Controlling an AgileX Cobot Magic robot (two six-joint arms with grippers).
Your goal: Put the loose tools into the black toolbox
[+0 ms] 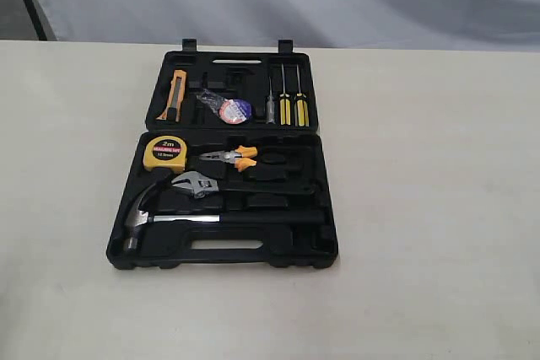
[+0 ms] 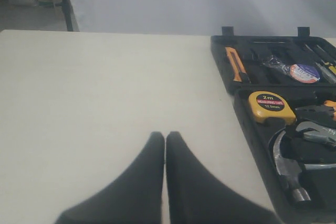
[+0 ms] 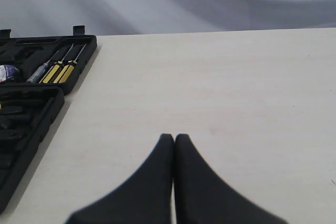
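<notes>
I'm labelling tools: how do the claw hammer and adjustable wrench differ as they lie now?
The claw hammer lies beside the slot handle; the adjustable wrench sits one recess behind it. The hammer's head is clawed, the wrench's forked. Both lie in the black toolbox, steel heads on the exterior view's left.

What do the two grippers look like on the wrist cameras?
The left gripper and right gripper look alike. Each has two smooth matte black fingers, broad at the base and curving in to narrow rounded tips. No markings, labels or cables show on either.
</notes>
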